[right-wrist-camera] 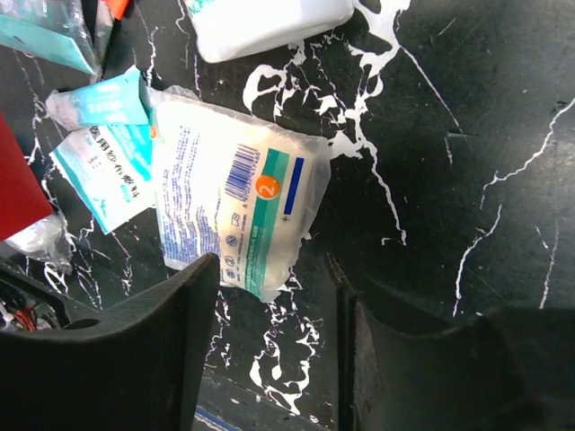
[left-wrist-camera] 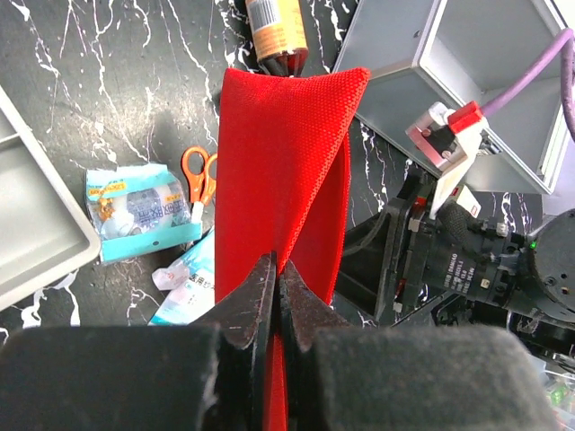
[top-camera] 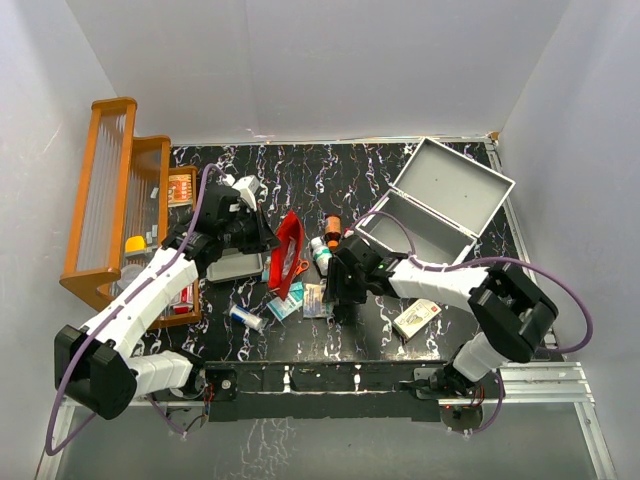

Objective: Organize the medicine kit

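Noted left gripper (left-wrist-camera: 274,274) pinched tight on the edge of the red pouch (left-wrist-camera: 283,162), its fabric folded on itself. Logged orange-labelled bottle (left-wrist-camera: 274,31) at the pouch's right end and the open medicine kit (left-wrist-camera: 422,81) further right and far. Logged orange scissors (left-wrist-camera: 199,175) just right of the pouch, teal packet (left-wrist-camera: 139,208) on the near side and grey tray (left-wrist-camera: 36,224) on the left, on the black marbled table (left-wrist-camera: 108,81).

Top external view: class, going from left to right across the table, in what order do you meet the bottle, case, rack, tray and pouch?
rack → tray → red pouch → bottle → case
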You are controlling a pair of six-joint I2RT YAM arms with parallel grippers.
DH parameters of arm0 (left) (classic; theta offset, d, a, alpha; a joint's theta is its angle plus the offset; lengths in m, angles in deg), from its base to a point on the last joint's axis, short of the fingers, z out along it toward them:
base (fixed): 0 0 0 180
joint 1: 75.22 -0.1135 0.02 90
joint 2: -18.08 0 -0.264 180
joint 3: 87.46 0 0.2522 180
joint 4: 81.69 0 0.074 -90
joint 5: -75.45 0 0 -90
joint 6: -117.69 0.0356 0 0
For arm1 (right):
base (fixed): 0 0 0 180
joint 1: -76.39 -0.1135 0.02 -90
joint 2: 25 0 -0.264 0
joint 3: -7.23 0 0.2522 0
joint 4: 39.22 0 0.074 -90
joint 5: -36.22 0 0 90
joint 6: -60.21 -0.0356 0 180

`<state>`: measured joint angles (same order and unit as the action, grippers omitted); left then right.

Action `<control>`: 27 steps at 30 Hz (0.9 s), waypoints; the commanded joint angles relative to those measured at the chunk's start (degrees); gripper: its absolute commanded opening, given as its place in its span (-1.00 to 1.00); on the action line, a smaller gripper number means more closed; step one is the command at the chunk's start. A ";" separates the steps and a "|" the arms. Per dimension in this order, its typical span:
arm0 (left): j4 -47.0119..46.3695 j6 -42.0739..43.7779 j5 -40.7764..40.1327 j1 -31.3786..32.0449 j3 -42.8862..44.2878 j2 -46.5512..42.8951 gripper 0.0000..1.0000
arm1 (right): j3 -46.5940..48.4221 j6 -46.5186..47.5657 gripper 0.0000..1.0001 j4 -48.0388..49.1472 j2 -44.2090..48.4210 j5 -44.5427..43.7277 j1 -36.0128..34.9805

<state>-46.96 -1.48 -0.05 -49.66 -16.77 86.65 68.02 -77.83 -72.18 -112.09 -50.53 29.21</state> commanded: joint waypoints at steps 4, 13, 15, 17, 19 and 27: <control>-3.32 -1.96 2.64 -0.42 -1.99 -2.48 -1.00 | 1.85 0.12 -0.22 1.63 -3.92 -0.30 0.16; -13.03 -8.21 1.79 -0.43 -10.13 -6.36 -1.00 | 1.70 0.16 -0.84 0.02 -3.17 -4.84 0.16; -17.38 -11.62 2.37 -0.42 -13.61 -7.27 -1.00 | 0.86 0.04 -0.91 0.27 -0.72 -5.74 0.16; -22.26 -14.86 3.53 -0.46 -16.98 -7.96 -1.00 | -0.32 -0.39 -0.93 0.32 2.53 -6.84 0.16; -25.64 -17.53 3.13 -0.43 -19.76 -8.64 -1.00 | -1.55 -1.07 -0.95 0.22 6.24 -8.09 0.20; -33.81 -24.00 0.96 -0.34 -24.12 -9.84 -1.00 | -5.57 -6.27 -1.00 0.00 21.60 -15.00 0.27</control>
<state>-71.92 -20.39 1.07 -49.66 -39.52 79.09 63.32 -81.15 -72.92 -96.42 -60.35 29.25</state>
